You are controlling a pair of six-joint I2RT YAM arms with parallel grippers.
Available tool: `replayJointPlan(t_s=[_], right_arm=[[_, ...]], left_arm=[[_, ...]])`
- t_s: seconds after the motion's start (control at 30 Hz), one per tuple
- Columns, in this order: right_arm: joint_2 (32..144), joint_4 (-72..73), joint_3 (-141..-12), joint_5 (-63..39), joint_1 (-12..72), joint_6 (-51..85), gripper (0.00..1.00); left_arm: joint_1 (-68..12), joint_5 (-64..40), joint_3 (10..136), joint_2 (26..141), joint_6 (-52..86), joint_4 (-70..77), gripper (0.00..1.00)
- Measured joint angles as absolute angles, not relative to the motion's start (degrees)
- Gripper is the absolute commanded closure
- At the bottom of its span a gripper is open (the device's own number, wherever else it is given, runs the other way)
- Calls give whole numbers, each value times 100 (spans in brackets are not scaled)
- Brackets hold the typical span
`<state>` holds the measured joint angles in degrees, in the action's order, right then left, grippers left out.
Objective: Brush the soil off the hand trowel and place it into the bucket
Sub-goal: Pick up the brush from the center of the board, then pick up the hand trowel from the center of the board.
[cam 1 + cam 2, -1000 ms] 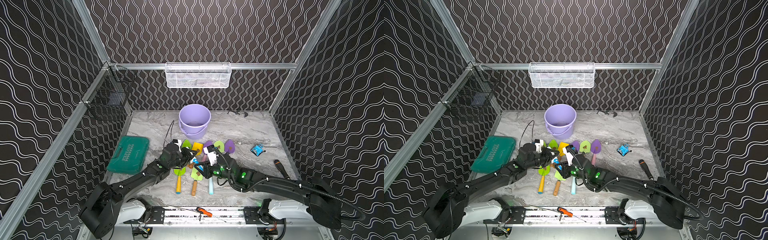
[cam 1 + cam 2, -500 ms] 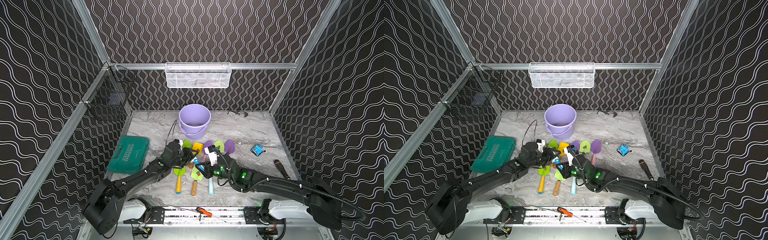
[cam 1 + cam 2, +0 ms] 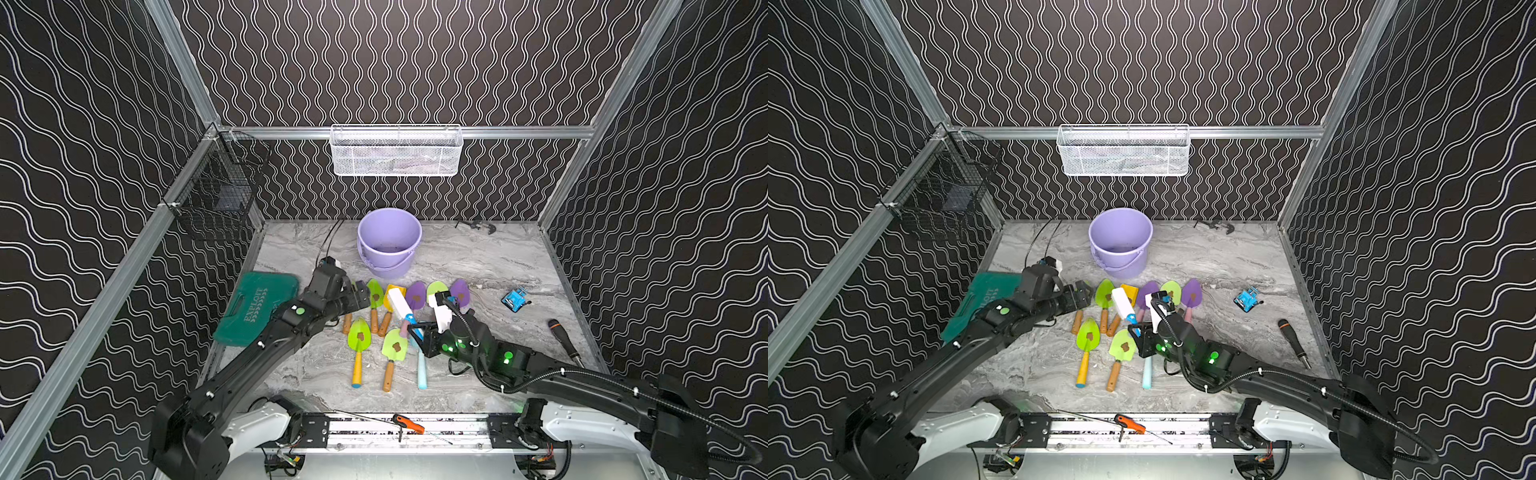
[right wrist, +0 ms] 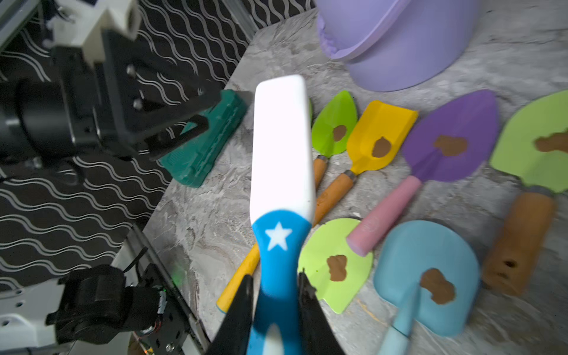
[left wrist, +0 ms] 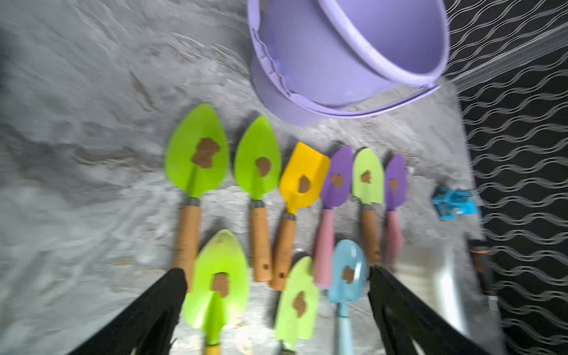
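Now, pre-brush: R gripper (image 4: 275, 276) is pinching brush (image 4: 281, 147); L gripper (image 5: 275, 272) is hovering spread, nxt needing a trowel (image 5: 252, 147) nr bucket (image 5: 322, 61).

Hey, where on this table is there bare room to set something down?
Bare: between the bucket, the blue gadget and the back wall. Also a narrow strip along the front edge, past the trowel handles. Crowded: the trowels mid-table, where the left arm and right arm meet.
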<state>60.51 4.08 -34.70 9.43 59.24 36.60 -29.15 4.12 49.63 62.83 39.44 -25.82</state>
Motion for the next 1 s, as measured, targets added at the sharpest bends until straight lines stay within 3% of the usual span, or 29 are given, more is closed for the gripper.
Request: replayJointPlan(t_s=[0.2,0.33,0.37,0.73,1.0], right_arm=[[5992,-307,-3605,1350,5924,3662,100],[6066,-432,-3647,1437,5924,3660,100],[6097,-445,-3671,1448,5924,3660,100],[6272,-486,-3800,1376,5669,3485,100],[6405,-242,-3684,1212,5572,3402,100]], left_arm=[[-2906,836,4650,6261,3415,-2849,10],[-2853,893,4501,6528,3284,-2794,33],[-2823,891,4486,6619,3273,-2768,34],[-2401,506,4558,7870,3094,-2139,36],[-2366,517,4458,8154,3092,-1887,44]])
